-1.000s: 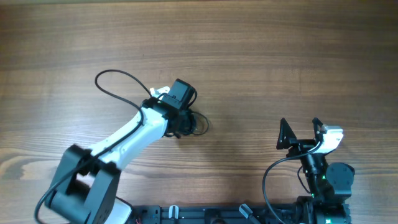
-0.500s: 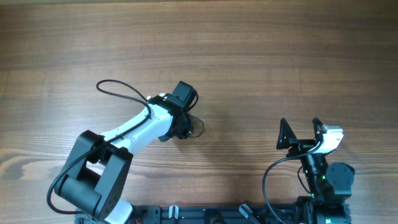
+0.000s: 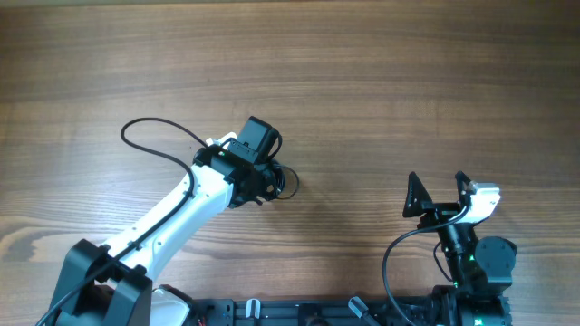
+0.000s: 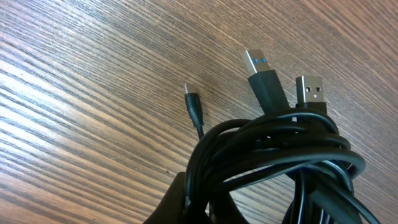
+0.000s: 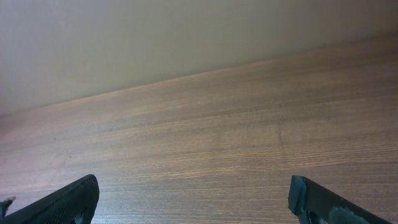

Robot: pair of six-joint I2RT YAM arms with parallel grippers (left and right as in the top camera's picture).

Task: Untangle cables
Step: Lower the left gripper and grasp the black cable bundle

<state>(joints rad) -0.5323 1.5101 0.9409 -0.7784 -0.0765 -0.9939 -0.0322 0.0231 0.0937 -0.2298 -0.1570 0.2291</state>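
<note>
- The left arm (image 3: 181, 204), white, stretches out long from its base, with the wrist bent downward.
- The left gripper (image 3: 272, 181) points down; one dark finger (image 4: 177, 202) shows, and the jaws are closed on the cables.
- The right arm (image 3: 471, 254) sits folded over its base, directly behind its gripper.
- The right gripper (image 3: 437, 193) is held level, fingers spread wide, nothing between them.

We list one brown wood-grain table (image 3: 408, 81), bearing a small bunch of thin black cables (image 3: 289, 181) partly under the left gripper (image 3: 270, 184); it grips them. We list also the right gripper (image 3: 438, 194), well apart at the near edge, with its black fingers spread wide.
</note>
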